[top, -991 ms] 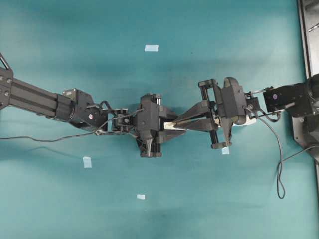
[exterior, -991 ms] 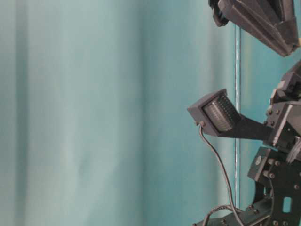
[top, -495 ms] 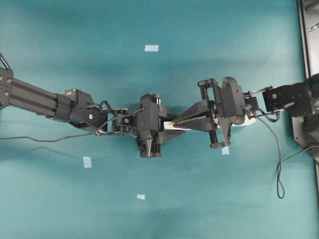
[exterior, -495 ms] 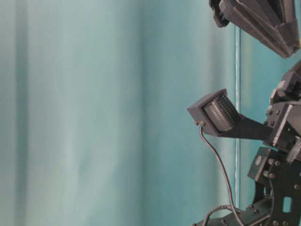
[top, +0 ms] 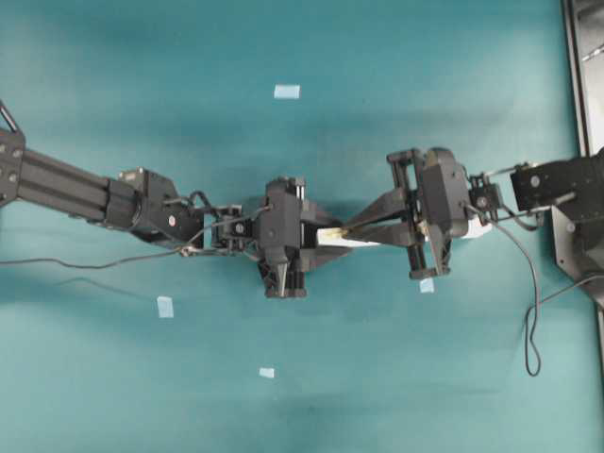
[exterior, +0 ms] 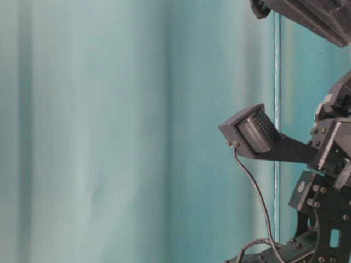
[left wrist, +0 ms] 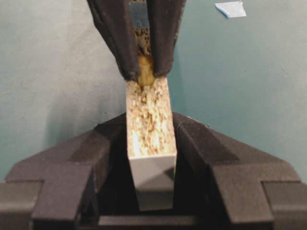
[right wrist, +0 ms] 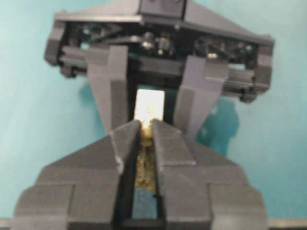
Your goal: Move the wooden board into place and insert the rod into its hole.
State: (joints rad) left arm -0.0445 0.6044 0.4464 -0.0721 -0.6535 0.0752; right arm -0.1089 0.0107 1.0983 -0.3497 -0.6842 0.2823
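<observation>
You see a plain teal bench with small light-blue tape squares. Both grippers, left and right, are matte black. The wooden board is pale cream, its cut edge speckled tan. The rod is golden tan.

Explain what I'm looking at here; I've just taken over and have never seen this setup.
Two black robot arms meet over a teal table. The overhead view looks straight down; the table-level view shows only arm parts from the side; each wrist view looks along one arm's own fingers. The left gripper is clamped on the wooden board, a pale narrow plank, holding it at table level. The right gripper pinches the rod, a tiny tan peg, against the board's top edge. The hole itself is hidden, so whether the peg has entered cannot be told. Small light-blue tape squares lie on the table.
</observation>
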